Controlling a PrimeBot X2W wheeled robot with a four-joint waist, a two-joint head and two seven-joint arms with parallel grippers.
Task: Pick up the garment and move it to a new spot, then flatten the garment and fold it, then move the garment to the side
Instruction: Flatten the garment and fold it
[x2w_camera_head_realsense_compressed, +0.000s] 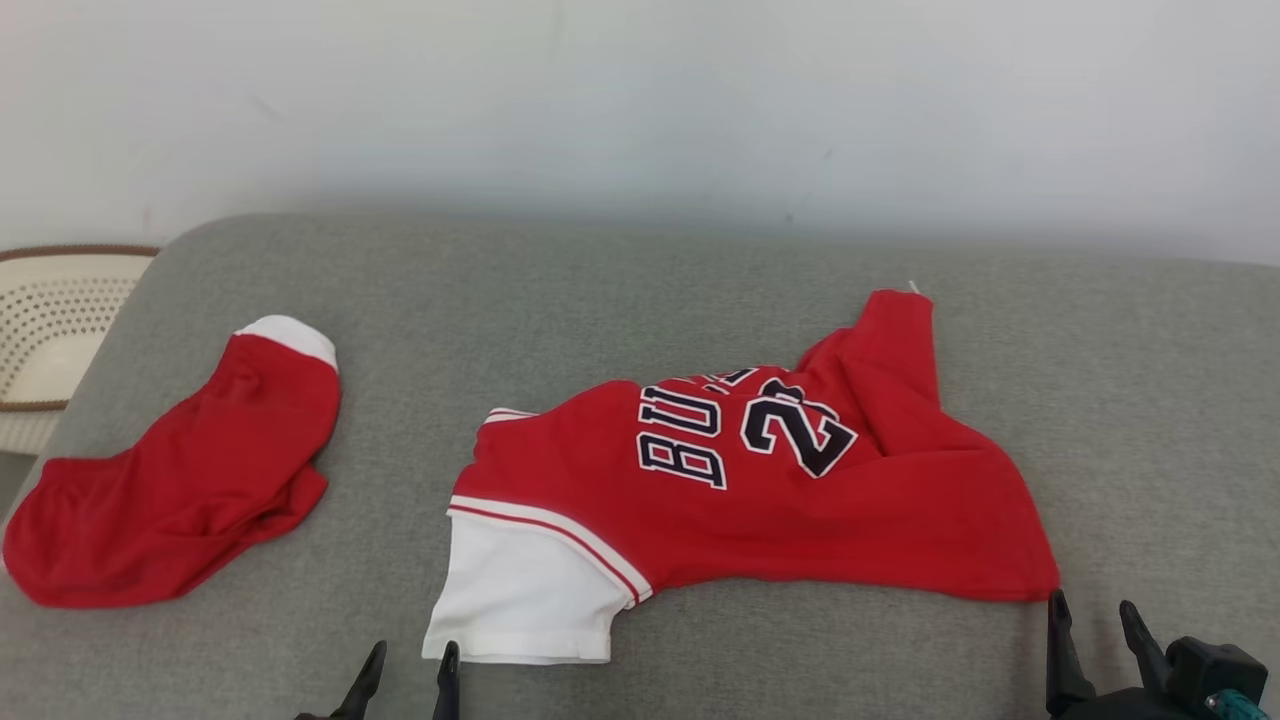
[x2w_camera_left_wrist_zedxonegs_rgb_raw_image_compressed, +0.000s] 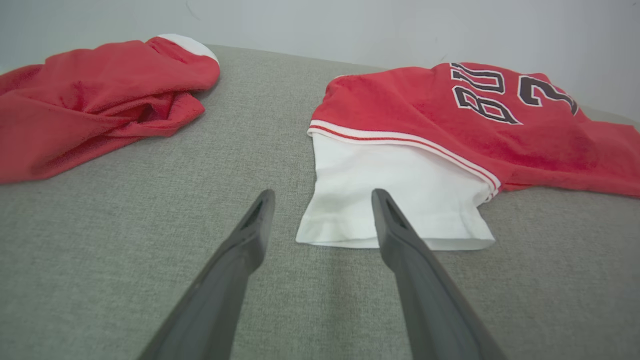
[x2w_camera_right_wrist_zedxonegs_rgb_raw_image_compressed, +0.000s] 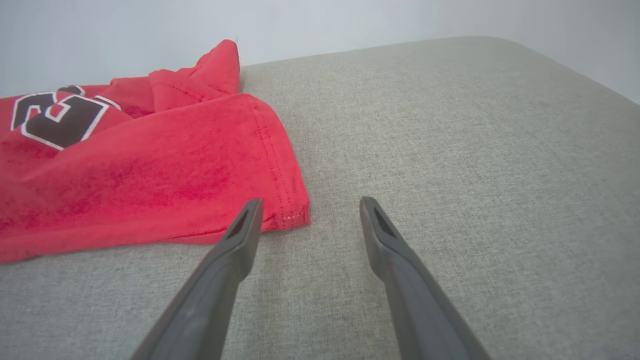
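Note:
The garment (x2w_camera_head_realsense_compressed: 760, 490) is a red jersey with dark lettering and a white sleeve (x2w_camera_head_realsense_compressed: 520, 595), lying crumpled on the grey cushion (x2w_camera_head_realsense_compressed: 640, 300). My left gripper (x2w_camera_head_realsense_compressed: 410, 668) stands open just short of the white sleeve's hem (x2w_camera_left_wrist_zedxonegs_rgb_raw_image_compressed: 395, 242); its fingers (x2w_camera_left_wrist_zedxonegs_rgb_raw_image_compressed: 250, 235) hold nothing. My right gripper (x2w_camera_head_realsense_compressed: 1092, 615) is open too, beside the jersey's red lower corner (x2w_camera_right_wrist_zedxonegs_rgb_raw_image_compressed: 290, 210), with its left finger (x2w_camera_right_wrist_zedxonegs_rgb_raw_image_compressed: 240, 235) over the hem's edge. Both hover low above the cushion.
A second red garment (x2w_camera_head_realsense_compressed: 180, 480) with a white cuff lies bunched at the cushion's left. A perforated cream basket (x2w_camera_head_realsense_compressed: 50, 320) sits beyond the left edge. A pale wall (x2w_camera_head_realsense_compressed: 640, 100) stands behind. Bare cushion stretches to the right (x2w_camera_right_wrist_zedxonegs_rgb_raw_image_compressed: 475, 150).

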